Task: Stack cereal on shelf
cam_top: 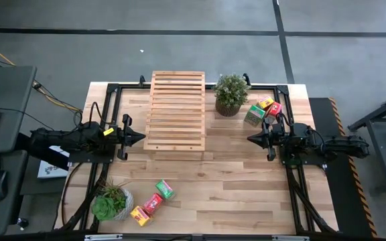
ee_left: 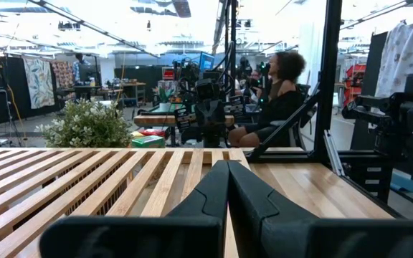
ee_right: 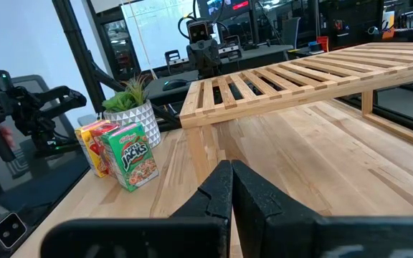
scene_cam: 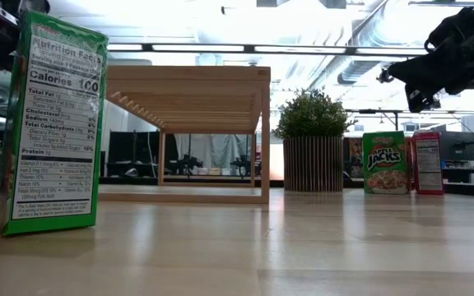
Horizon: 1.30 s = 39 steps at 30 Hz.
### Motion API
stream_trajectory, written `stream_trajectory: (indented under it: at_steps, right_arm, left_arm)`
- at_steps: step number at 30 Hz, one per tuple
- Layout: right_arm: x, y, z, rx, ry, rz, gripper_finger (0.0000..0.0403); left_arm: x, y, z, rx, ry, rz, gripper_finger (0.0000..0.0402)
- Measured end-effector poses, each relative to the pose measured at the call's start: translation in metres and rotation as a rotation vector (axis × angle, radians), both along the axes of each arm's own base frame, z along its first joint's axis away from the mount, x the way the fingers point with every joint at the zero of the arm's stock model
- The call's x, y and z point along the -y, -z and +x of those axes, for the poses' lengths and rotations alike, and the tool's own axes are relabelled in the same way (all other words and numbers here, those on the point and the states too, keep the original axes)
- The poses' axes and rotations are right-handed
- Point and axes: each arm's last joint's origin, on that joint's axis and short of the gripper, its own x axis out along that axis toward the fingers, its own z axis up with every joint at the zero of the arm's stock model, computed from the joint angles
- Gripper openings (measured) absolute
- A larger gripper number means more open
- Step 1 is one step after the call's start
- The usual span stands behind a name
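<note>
The shelf [cam_top: 176, 110], a pale slatted wooden rack, stands on its legs at the table's far middle. Three cereal boxes, green [cam_top: 165, 189], red [cam_top: 153, 203] and yellow [cam_top: 139, 215], stand near the front left. Three more, green [cam_top: 254, 115], yellow [cam_top: 265, 103] and red [cam_top: 273, 109], stand at the far right. My left gripper [cam_top: 143, 138] hovers shut by the shelf's left side, pointing right. My right gripper [cam_top: 250, 138] hovers shut to the shelf's right, pointing left. Neither touches anything. In the wrist views the shut fingers [ee_left: 228, 168] [ee_right: 231, 168] face the shelf [ee_left: 84, 186] [ee_right: 300, 79].
A potted plant [cam_top: 231, 94] stands right of the shelf at the far edge, another [cam_top: 110, 201] at the front left beside the boxes. Bare tabletop [cam_top: 233, 181] lies between the arms and toward the front right. A person [ee_left: 278, 100] sits beyond the table.
</note>
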Motion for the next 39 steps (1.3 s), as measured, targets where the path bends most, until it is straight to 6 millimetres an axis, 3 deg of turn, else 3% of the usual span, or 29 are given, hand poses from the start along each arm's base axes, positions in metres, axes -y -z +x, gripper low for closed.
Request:
stream_trajectory:
  at_steps: [22, 27, 34, 36, 39]
  right_arm:
    - [0.000, 0.000, 0.000, 0.001, 0.000, 0.000, 0.0000]
    - [0.000, 0.000, 0.000, 0.000, 0.000, 0.000, 0.0000]
    - [0.000, 0.000, 0.000, 0.000, 0.000, 0.000, 0.0000]
    - [0.000, 0.000, 0.000, 0.000, 0.000, 0.000, 0.0000]
    - [0.000, 0.000, 0.000, 0.000, 0.000, 0.000, 0.0000]
  left_arm:
    - [0.000, -0.003, 0.000, 0.027, 0.001, -0.003, 0.0000]
    - [0.001, -0.019, -0.005, 0.199, 0.057, -0.115, 0.0000]
    - [-0.002, -0.051, -0.026, 0.601, 0.090, -0.270, 0.0000]
    - [-0.005, -0.058, -0.029, 0.635, 0.027, -0.354, 0.0001]
    - [-0.007, -0.071, -0.024, 0.522, -0.024, -0.460, 0.0013]
